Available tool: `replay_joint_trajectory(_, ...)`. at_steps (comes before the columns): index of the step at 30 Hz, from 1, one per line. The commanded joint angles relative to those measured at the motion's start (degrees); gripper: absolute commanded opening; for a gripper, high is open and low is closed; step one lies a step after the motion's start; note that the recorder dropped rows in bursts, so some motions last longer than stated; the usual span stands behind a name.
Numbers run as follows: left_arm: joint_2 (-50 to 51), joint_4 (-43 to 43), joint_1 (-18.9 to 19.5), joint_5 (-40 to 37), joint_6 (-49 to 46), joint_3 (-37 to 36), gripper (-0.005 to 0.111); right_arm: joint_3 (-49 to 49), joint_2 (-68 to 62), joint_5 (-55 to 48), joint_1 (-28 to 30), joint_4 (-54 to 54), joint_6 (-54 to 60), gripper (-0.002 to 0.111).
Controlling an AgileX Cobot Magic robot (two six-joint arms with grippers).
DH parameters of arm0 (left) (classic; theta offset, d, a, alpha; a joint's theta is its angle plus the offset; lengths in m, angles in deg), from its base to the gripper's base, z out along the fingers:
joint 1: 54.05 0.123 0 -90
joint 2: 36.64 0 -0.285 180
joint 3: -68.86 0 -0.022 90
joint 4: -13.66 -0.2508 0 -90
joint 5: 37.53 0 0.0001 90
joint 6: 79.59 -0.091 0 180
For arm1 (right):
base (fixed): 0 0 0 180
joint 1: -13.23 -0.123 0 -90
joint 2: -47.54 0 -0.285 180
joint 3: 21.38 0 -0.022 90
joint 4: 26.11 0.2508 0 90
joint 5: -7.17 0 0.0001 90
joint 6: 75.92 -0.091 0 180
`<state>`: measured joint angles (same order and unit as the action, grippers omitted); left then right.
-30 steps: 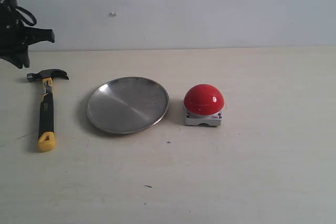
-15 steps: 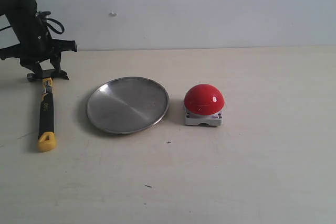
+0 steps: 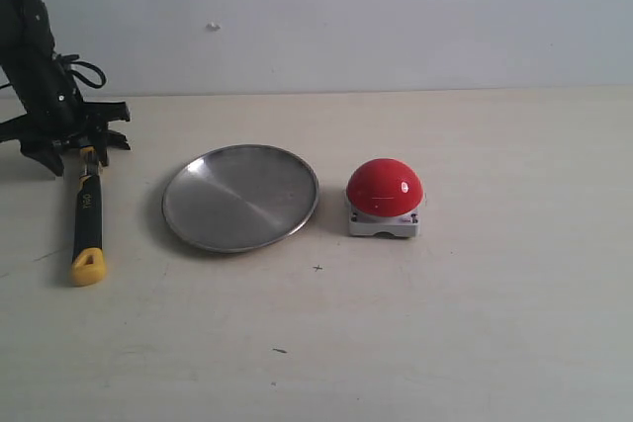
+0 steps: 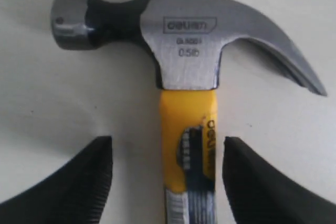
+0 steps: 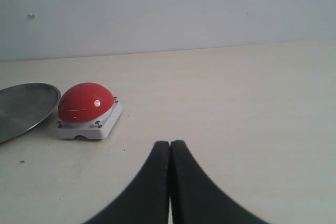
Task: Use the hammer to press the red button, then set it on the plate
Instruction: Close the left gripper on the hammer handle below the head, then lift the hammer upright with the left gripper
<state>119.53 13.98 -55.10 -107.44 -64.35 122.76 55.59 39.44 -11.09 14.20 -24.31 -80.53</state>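
The hammer (image 3: 85, 214) lies flat on the table at the far left, its yellow butt nearest the front edge. My left gripper (image 3: 81, 145) hangs over its head end, which the arm hides in the exterior view. In the left wrist view the gripper (image 4: 168, 153) is open, one finger either side of the hammer's (image 4: 184, 66) yellow neck with gaps on both sides. The plate (image 3: 240, 197) sits in the middle, and the red button (image 3: 384, 190) stands just right of it. My right gripper (image 5: 170, 144) is shut and empty, with the red button (image 5: 85, 102) and the plate (image 5: 23, 106) ahead of it.
A pale wall rises behind the light table (image 3: 475, 323). The right arm does not appear in the exterior view.
The left arm came in from the far left edge and dropped over the hammer's head, then settled lower and slightly left. Hammer, plate and button have not moved.
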Motion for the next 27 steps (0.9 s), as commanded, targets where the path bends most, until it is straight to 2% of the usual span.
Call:
replay_joint_trajectory(1, 1.27, 0.45, -0.15, -0.05, -0.15, 0.34, 0.061, 0.25, 0.31, 0.89, 0.35, -0.14, 0.05, 0.000)
replay_joint_trajectory(6, 1.49, 0.45, -0.15, -0.05, -0.15, 0.34, 0.060, 0.25, 0.31, 0.89, 0.35, -0.14, 0.05, 0.000)
replay_joint_trajectory(9, 1.49, 0.45, -0.15, -0.05, -0.06, 0.34, 0.053, 0.25, 0.31, 0.89, 0.35, -0.14, 0.05, 0.000)
replay_joint_trajectory(14, 1.49, 0.45, -0.15, -0.05, -0.75, 0.34, 0.022, 0.25, 0.31, 0.89, 0.35, -0.14, 0.05, 0.000)
replay_joint_trajectory(16, 1.49, 0.45, -0.15, -0.05, -1.59, 0.34, 0.001, 0.25, 0.31, 0.89, 0.35, -0.14, 0.05, 0.000)
replay_joint_trajectory(22, -0.49, 0.59, -0.65, -0.05, -4.01, 0.34, 0.000, 0.25, 0.31, 0.89, 0.35, -0.14, 0.05, 0.000)
replay_joint_trajectory(27, -4.54, 0.33, -3.15, -0.05, -6.67, 0.34, 0.000, 0.25, 0.31, 0.89, 0.35, -0.14, 0.05, 0.000)
